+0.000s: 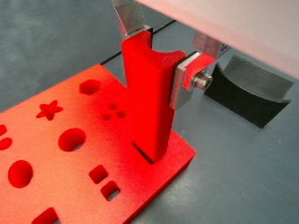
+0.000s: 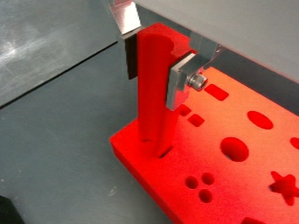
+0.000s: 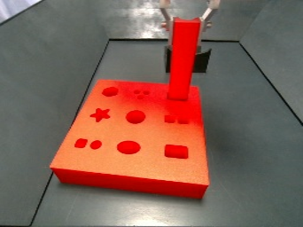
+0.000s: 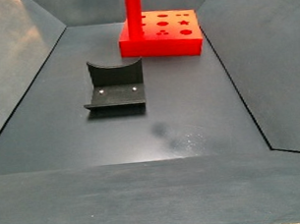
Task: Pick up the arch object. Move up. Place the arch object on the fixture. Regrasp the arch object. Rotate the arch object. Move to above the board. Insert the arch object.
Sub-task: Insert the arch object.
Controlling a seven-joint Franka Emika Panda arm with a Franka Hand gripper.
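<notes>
Arch (image 1: 149,96) stands upright in your gripper (image 2: 158,66), clamped near its top, long axis vertical, lower end already at its hole near the board (image 3: 136,151) edge, so push straight down.

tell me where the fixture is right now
The fixture sits empty on the dark floor in a side view, apart from the board, where the gripper holds the arch object upright.

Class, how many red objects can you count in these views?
2. The board lies flat on the floor. The arch object stands upright at the board's edge, with the gripper clamped on its upper part. None seems hidden.
</notes>
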